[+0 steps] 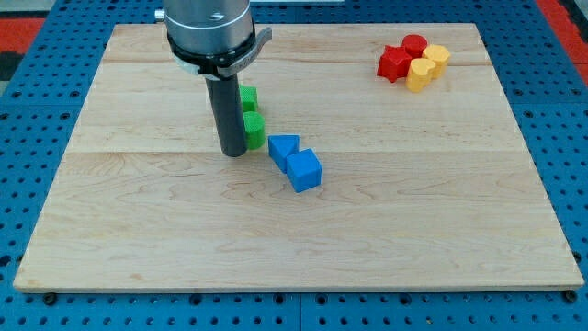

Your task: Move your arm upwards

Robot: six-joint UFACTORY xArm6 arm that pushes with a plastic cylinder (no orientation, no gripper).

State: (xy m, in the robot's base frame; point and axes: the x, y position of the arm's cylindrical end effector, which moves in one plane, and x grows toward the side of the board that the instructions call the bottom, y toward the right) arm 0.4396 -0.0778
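Two blue blocks, a triangle (283, 147) and a cube (304, 170), are seen touching near the board's (138, 230) middle. My tip (232, 153) is set on the wood just left of the green blocks (252, 118), which are partly hidden behind the rod; no jaws are carried. Two red blocks (401, 57) and two yellow blocks (427, 66) are clustered at the view's top right.

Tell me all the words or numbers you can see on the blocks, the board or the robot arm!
There are none to read.
Green blocks: plain, partly hidden by the rod.
Blue blocks: plain.
Red blocks and yellow blocks: plain.
Wooden board: only wood grain.
My tip, just to the view's left of the green blocks: plain dark rod, no marks.
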